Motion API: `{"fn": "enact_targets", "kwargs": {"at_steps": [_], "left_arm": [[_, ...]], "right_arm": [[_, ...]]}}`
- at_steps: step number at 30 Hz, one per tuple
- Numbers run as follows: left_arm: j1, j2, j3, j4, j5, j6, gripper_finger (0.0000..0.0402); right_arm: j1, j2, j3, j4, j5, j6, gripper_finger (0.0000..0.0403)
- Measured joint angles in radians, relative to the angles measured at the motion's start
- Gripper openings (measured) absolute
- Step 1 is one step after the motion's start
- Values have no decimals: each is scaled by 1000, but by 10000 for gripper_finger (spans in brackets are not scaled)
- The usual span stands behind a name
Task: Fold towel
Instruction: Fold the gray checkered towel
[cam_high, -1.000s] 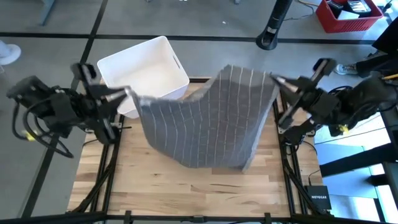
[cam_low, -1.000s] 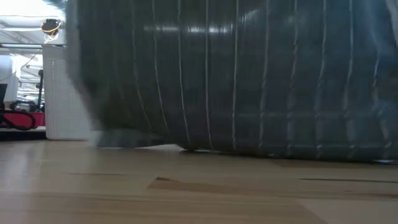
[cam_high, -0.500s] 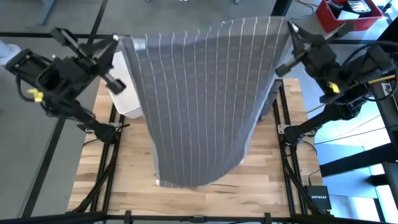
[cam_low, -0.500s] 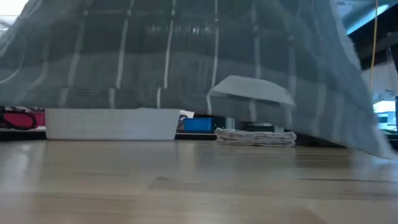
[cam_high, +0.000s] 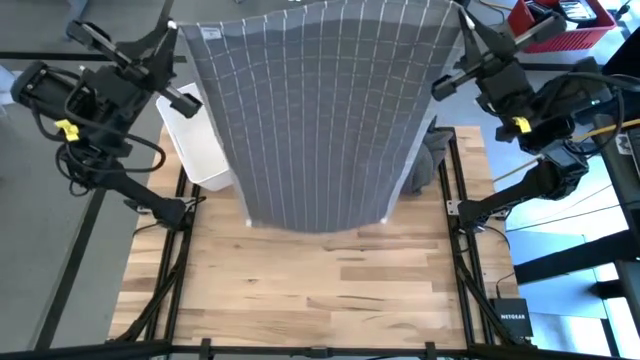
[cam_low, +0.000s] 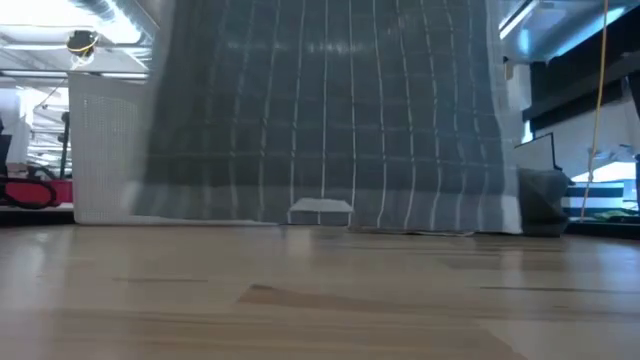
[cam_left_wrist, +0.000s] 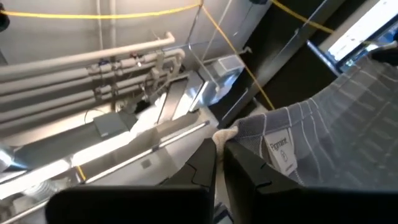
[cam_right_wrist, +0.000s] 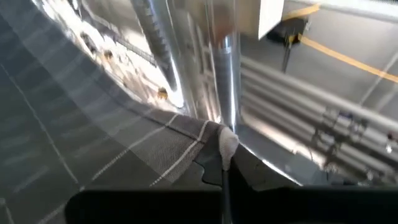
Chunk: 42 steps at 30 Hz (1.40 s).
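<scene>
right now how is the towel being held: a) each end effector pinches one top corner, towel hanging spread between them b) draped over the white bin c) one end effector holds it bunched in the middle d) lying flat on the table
a: the left end effector and the right end effector each pinch a top corner of the grey striped towel, which hangs spread between them.

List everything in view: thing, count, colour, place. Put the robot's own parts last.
towel: one, grey with thin white stripes, held up by two top corners, hanging over the table's far half
bin: one, white, far left of table, partly behind the towel
table: one, light wood, under both arms
crate: one, red, on the floor, far right
left pincer: one, dark, shut on the towel's left corner
right pincer: one, dark, shut on the towel's right corner
</scene>
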<state>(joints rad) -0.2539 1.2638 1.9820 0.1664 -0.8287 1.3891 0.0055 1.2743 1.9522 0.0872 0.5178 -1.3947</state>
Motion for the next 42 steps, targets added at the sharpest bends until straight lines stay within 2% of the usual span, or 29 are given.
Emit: {"fn": "enact_targets", "kwargs": {"at_steps": [5,10,14,18,20,23,26,29,34,37,42], "left_arm": [[-50,1,0,-64,67,-114,15],[-179,0,0,-135,69,-197,15],[-307,0,0,-274,55,-355,15],[-407,2,0,-493,25,-591,15],[-453,4,0,-621,21,-716,15],[-503,17,0,-772,20,-916,15],[-536,30,0,-922,11,-1095,15],[-557,46,-7,-1051,5,-1294,15],[-588,67,-98,-1165,4,-1550,15],[-611,72,-178,-1185,6,-1679,15],[-657,75,-336,-1140,6,-1881,15]], "right_arm": [[37,-6,0,48,-57,1,3],[188,-18,0,42,27,2,3],[373,-15,0,-26,240,15,3],[563,-7,0,-136,518,113,3],[640,2,0,-226,624,183,3],[738,22,0,-388,743,343,3],[814,36,0,-610,821,585,3],[887,48,0,-876,837,929,3],[971,81,-58,-1262,827,1511,3],[1004,103,-141,-1345,785,1759,3],[1039,145,-320,-1269,666,1961,3]]}}
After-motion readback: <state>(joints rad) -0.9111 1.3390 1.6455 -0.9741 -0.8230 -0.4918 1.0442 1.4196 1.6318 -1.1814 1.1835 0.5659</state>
